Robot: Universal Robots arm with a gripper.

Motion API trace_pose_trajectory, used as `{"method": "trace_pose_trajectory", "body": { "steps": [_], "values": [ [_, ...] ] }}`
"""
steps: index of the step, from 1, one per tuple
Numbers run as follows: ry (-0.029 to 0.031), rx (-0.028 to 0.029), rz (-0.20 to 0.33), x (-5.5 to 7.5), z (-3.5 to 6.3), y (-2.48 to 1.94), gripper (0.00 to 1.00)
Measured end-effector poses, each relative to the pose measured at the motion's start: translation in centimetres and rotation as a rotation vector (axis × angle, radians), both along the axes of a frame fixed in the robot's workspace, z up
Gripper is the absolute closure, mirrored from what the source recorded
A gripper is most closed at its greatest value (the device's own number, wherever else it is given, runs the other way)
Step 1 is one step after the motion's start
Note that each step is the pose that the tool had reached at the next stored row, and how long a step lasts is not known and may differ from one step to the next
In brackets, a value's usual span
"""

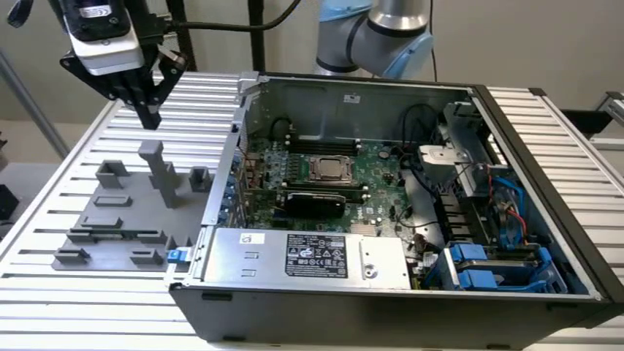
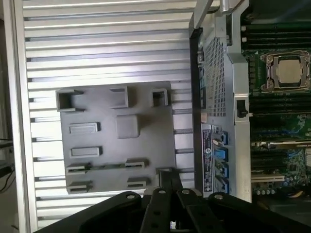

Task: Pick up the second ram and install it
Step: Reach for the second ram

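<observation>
- End effector [image 1: 149, 119] up high: is it open?
- No. Its fingers are pressed together, with nothing in them. It hangs over the far part of the gray holder [image 1: 137, 212].
- And the second ram [image 2: 107, 166]?
- It lies in a slot in the holder's near part. The holder sits on the tabletop [image 1: 39, 292], at the exterior view's left of the computer case [image 1: 390, 311].

A plain pale beige wall [image 1: 546, 44] runs behind the scene, evenly lit and without hard shadows. In front of it lies a broad silver metal surface [image 1: 58, 292], ribbed from end to end with long parallel grooves. Two dark upright posts [image 1: 256, 36] stand at its far edge against the wall
</observation>
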State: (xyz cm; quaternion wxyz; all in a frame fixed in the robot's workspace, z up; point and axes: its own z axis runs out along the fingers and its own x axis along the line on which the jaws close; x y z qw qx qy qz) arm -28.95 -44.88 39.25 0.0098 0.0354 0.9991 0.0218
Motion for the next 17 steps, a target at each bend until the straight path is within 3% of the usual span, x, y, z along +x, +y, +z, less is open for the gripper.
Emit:
{"method": "trace_pose_trajectory", "body": {
  "steps": [8, 17],
  "values": [
    [0.0, -0.0015, 0.0, -3.7, -0.21, -0.73, 1.0],
    [0.0, -0.0016, 0.0, -7.7, -1.11, -1.15, 1.0]
  ]
}}
